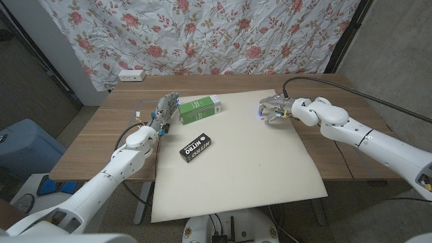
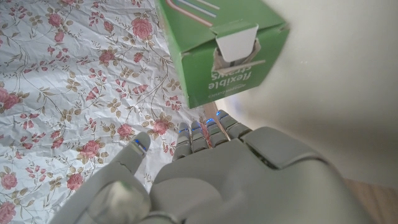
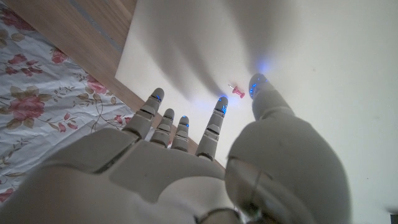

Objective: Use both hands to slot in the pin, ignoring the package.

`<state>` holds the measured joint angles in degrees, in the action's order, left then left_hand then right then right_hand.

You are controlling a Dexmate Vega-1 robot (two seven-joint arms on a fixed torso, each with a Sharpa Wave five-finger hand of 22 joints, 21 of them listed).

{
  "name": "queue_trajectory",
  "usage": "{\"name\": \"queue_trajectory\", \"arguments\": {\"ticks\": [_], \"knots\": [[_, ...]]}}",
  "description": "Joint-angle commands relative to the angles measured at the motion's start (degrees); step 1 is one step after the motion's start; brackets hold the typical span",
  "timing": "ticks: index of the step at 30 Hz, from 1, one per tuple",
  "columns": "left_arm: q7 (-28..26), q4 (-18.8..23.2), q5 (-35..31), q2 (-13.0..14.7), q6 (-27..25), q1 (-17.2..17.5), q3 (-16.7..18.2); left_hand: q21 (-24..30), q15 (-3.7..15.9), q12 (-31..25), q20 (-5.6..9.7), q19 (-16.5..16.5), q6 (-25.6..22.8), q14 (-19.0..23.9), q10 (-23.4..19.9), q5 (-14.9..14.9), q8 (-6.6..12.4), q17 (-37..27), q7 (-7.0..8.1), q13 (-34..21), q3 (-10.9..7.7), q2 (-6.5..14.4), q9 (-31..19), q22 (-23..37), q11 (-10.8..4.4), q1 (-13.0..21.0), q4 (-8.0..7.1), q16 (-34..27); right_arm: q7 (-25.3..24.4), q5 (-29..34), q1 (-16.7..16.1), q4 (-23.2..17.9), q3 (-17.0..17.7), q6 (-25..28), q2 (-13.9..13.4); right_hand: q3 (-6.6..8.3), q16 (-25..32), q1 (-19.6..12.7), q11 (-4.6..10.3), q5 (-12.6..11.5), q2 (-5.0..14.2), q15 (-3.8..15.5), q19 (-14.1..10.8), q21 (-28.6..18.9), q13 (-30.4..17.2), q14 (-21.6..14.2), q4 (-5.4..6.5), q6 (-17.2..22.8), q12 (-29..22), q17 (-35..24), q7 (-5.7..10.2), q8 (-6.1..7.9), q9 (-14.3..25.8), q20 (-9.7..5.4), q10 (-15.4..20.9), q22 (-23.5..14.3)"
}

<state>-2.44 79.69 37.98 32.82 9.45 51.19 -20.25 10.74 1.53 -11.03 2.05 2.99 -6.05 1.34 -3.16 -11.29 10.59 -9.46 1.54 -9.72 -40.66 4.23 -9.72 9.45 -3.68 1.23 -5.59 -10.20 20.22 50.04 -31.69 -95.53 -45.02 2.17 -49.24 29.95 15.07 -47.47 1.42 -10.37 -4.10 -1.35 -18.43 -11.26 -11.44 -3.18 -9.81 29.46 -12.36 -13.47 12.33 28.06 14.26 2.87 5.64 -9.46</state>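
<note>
Pin [image 3: 236,91], red-headed, lies on the white mat [image 1: 236,162] at the mat's one o'clock, between the right hand's fingertips. Left hand [image 1: 166,108], fingers loose and holding nothing, is just beside the green box [image 1: 199,109] reading "flexible". Black package [image 1: 196,146] reads "NITRO". Right hand [image 1: 275,108], fingers spread, grips nothing.

A floral sheet [image 1: 202,34] hangs behind the wooden table [image 1: 94,135].

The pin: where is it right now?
The red pin lies on the white mat, just beyond the right hand, between its fingertips.
</note>
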Motion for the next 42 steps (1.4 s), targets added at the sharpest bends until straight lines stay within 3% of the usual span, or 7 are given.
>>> {"name": "queue_trajectory", "arguments": {"ticks": [1, 22, 32, 42], "knots": [[0.1, 0.0, 0.2, -0.1, 0.1, 0.2, -0.1, 0.2, 0.14, 0.1, 0.13, 0.5, -0.5, 0.3, -0.3, 0.3, -0.16, -0.2, -0.09, -0.2, -0.38, 4.3, -0.2, 0.3, -0.16, 0.1, -0.08, 0.1, -3.7, 0.7, -0.8, 1.1, -0.4, -0.7, 0.0, -0.40, 0.6, -0.8, 0.12, 0.1, 0.12, 0.47, -1.2, -0.5, -0.2, -1.2, -0.15, 1.9, -0.4, -0.4, 0.11, 1.08, 0.3, -0.32, 1.2, -0.3], [-0.4, 0.6, 0.2, -0.1, -0.4, 0.5, -0.2, 0.3, 0.08, 0.2, 0.02, 0.6, -0.7, 0.3, -0.3, 0.3, -0.13, -0.2, -0.14, -0.2, -0.48, 4.3, -0.2, 0.3, -0.16, 0.0, -0.18, 0.1, -9.3, 1.5, -1.4, 3.2, -0.7, -1.2, 0.5, -1.59, 1.6, -2.3, 1.18, 0.1, 0.48, 2.03, -3.1, -0.4, -0.2, -3.3, 0.23, 9.8, -0.7, -0.9, 0.13, 5.54, 1.3, -1.28, 4.7, -0.3], [0.1, 0.4, 0.3, -0.3, -0.1, 0.5, -0.3, 0.3, 0.02, 0.2, -0.13, 0.7, -0.7, 0.4, -0.3, 0.3, -0.15, -0.2, -0.12, -0.2, -0.52, 4.3, -0.2, 0.3, -0.11, 0.0, -0.22, 0.1, -11.2, 2.0, -1.6, 3.9, -0.8, -0.7, 0.5, -2.29, 2.2, -2.8, 1.22, 0.1, 0.94, 2.68, -3.7, -0.3, -0.2, -4.3, 0.41, 14.7, -0.9, -1.3, 0.16, 8.47, 2.2, -1.30, 6.7, -0.4], [-0.3, 0.5, 0.2, -0.4, -0.6, 0.4, -0.6, 0.3, 0.00, 0.2, -0.14, 0.7, -0.8, 0.4, -0.4, 0.3, -0.16, -0.2, -0.11, -0.2, -0.56, 4.3, -0.2, 0.3, -0.12, -0.1, -0.26, 0.1, -12.5, 2.1, -0.6, 5.5, -1.3, -1.6, 0.9, -2.60, 2.4, -3.0, 1.36, 0.1, 1.37, 3.15, -4.2, -0.4, -0.2, -4.8, 0.54, 17.0, -1.0, -1.5, 0.23, 9.85, 2.6, -1.42, 7.6, -0.4]]}}
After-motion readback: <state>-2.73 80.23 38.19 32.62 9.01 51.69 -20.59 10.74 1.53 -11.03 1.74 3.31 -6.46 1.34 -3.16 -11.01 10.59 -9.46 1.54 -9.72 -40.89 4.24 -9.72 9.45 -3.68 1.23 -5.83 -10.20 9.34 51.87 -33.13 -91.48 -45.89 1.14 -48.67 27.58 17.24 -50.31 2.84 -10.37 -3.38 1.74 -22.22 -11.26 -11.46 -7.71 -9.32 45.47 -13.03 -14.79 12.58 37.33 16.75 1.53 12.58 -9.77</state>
